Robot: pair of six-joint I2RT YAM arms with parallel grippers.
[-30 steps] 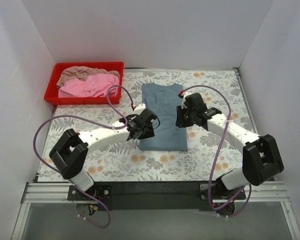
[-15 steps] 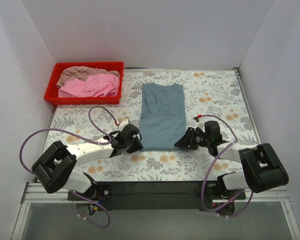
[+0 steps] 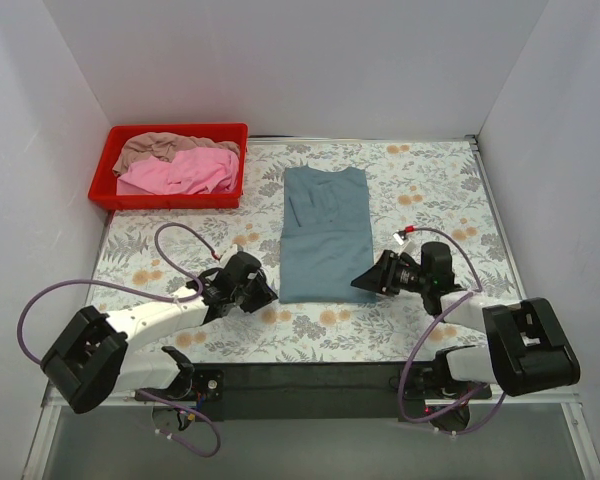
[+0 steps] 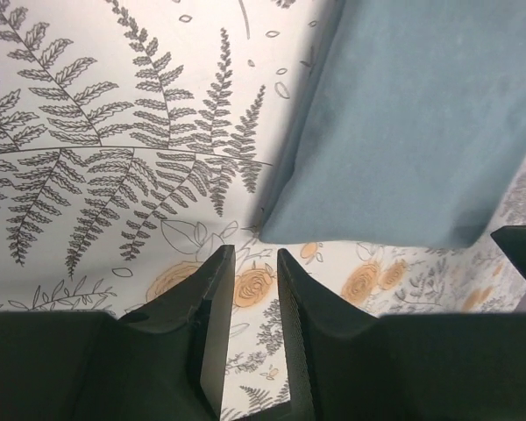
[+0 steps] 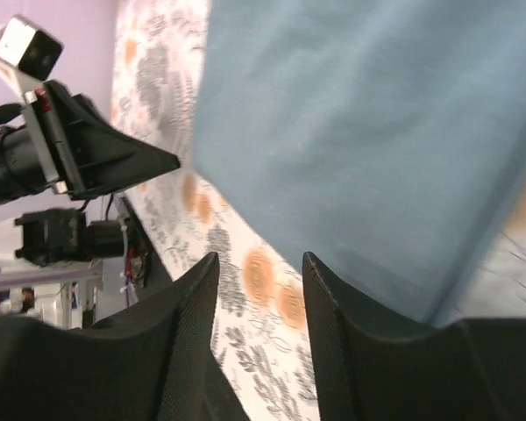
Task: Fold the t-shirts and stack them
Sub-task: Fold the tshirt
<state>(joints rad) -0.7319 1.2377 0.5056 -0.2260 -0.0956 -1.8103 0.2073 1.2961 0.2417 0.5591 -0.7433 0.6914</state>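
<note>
While the red tray (image 3: 103, 186), well beyond and to the left of the left pincer (image 3: 267, 293), holds the pink t-shirt (image 3: 185, 172) and the beige t-shirt (image 3: 158, 148) bunched and unfolded, the work centres on the blue-grey t-shirt (image 3: 325, 235).

Left pincer: low over the floral table cover (image 3: 435, 185). Its jaws stand a narrow slit apart and grip nothing. The shirt's near-left corner lies just ahead and to the right of its tips.

Shirt: flat between the two pincers, a long strip with sleeves folded in and the collar at the far end.

Right pincer (image 3: 358, 283): released, jaws parted, empty. The near-right corner lies just behind its tips.

Judgement: the left pincer is backing off from its hem corner, while the right one reaches in over the shirt.
</note>
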